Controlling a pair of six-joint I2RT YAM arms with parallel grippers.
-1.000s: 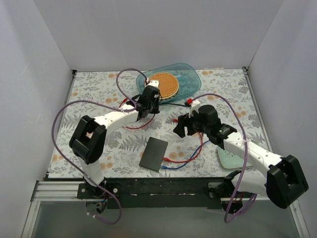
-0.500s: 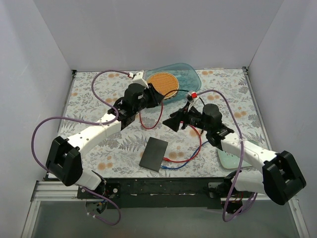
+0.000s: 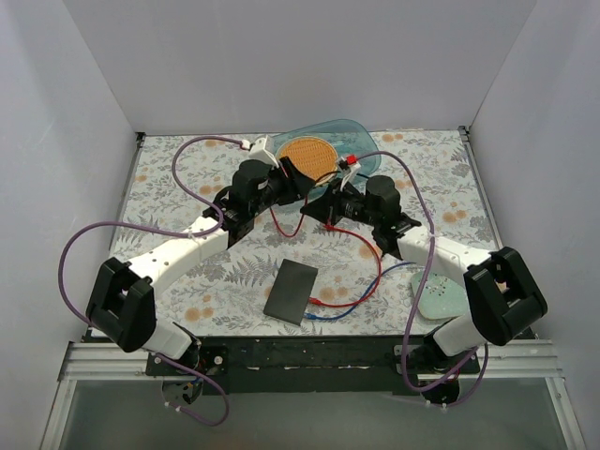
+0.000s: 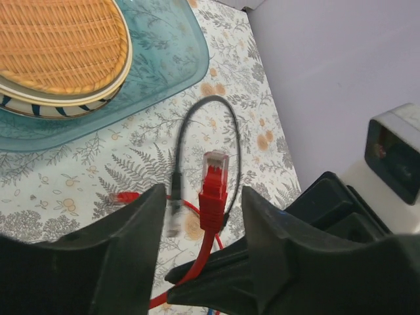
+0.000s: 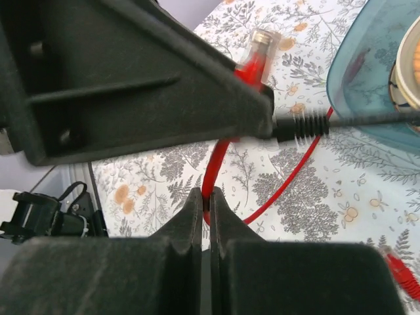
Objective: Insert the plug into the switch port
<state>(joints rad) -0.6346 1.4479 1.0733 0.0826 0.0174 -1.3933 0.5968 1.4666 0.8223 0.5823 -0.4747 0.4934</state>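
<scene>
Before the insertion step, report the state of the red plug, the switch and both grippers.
red plug: lifted, not inserted.
left gripper: open, jaws apart either side of the plug.
right gripper: shut on the red cable below the plug.
switch: lying flat, neither gripper touching it.

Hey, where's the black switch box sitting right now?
In the top view the switch lies flat at the centre front of the table, with red and blue cables ending just right of it.
</scene>
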